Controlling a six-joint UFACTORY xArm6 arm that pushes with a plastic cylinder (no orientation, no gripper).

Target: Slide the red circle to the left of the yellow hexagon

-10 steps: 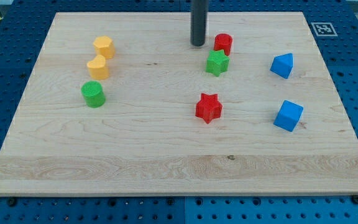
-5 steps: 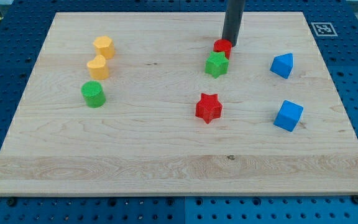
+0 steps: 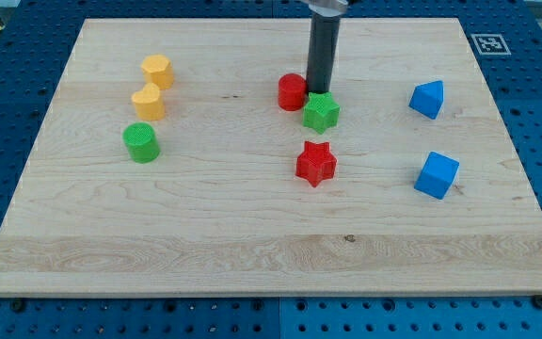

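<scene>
The red circle (image 3: 292, 91) lies on the wooden board (image 3: 252, 217), right of centre near the view's top. My tip (image 3: 319, 91) stands just to its right, touching or nearly touching it, and just above the green star (image 3: 321, 112). The yellow hexagon (image 3: 156, 70) lies far to the view's left near the top, with a second yellow block (image 3: 147, 102) right below it. The red circle is well to the right of both.
A green circle (image 3: 141, 142) lies below the yellow blocks. A red star (image 3: 315, 163) lies below the green star. Two blue blocks (image 3: 427, 99) (image 3: 437, 174) lie at the view's right. A marker tag (image 3: 489, 43) sits at the board's top right corner.
My tip moved right around the red circle, then left and down, pushing the red circle to the left. The green star shifted slightly down and left.
</scene>
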